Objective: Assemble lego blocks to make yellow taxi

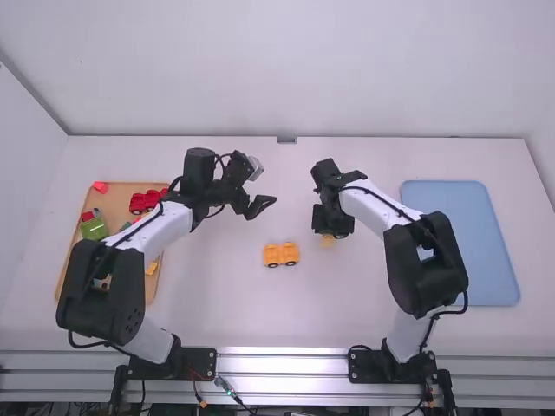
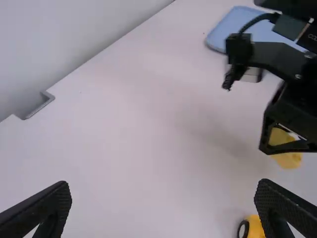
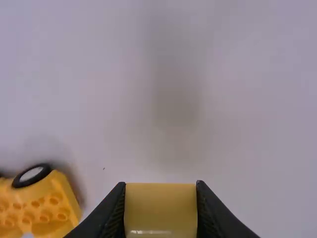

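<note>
Near a yellow wheeled base [image 1: 281, 255], the right gripper [image 1: 328, 232] pinches a yellow block [image 3: 161, 210] while the left gripper [image 1: 263, 208] has fingers spread

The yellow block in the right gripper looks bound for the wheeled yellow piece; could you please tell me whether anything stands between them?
Nothing visible does: only white table lies between the yellow block in the right gripper and the wheeled yellow piece. The left gripper hovers beyond that piece, outside the gap.

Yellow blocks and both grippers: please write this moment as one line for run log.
right gripper: holds yellow block | left gripper: open, empty | yellow wheeled base: on table, ungripped
</note>
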Action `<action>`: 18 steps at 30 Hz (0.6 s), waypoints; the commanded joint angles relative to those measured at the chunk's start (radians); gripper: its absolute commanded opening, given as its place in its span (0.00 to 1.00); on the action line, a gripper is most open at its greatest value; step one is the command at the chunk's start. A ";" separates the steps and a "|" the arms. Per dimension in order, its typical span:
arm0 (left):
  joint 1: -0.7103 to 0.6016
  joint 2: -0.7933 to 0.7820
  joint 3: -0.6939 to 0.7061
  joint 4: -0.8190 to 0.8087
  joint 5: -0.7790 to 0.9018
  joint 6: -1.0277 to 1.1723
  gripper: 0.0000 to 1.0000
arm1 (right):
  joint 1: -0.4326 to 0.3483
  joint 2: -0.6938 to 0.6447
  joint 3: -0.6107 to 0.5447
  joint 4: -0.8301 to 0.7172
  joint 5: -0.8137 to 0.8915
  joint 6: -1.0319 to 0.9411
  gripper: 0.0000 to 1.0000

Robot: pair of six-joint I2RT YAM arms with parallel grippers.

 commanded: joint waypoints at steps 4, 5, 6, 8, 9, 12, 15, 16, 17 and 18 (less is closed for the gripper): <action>0.006 0.006 -0.004 -0.009 -0.021 -0.004 0.99 | -0.008 -0.020 -0.051 -0.005 -0.033 0.632 0.00; 0.006 0.006 -0.004 -0.010 -0.021 -0.004 0.99 | -0.010 -0.020 -0.053 -0.005 -0.038 0.650 0.00; 0.006 0.006 -0.004 -0.012 -0.021 -0.003 0.99 | -0.016 -0.020 -0.061 0.002 -0.060 0.729 0.00; 0.006 0.006 -0.004 -0.018 -0.021 -0.003 0.99 | -0.021 -0.020 -0.070 0.000 -0.090 0.855 0.00; 0.006 0.006 -0.004 -0.021 -0.021 -0.003 0.99 | -0.022 -0.020 -0.080 -0.001 -0.108 0.946 0.00; 0.006 0.006 -0.004 -0.029 -0.021 -0.004 0.99 | -0.022 -0.020 -0.102 0.004 -0.139 1.103 0.00; 0.006 0.006 -0.004 -0.041 -0.022 -0.004 0.99 | -0.021 -0.020 -0.151 0.058 -0.160 1.215 0.00; 0.006 0.006 -0.004 -0.042 -0.022 -0.003 0.99 | -0.020 -0.020 -0.161 0.077 -0.170 1.222 0.00; 0.006 0.006 -0.004 -0.044 -0.021 -0.004 0.99 | -0.021 -0.020 -0.192 0.139 -0.198 1.226 0.00; 0.006 0.006 -0.004 -0.043 -0.021 -0.004 0.99 | -0.023 -0.020 -0.201 0.158 -0.204 1.226 0.00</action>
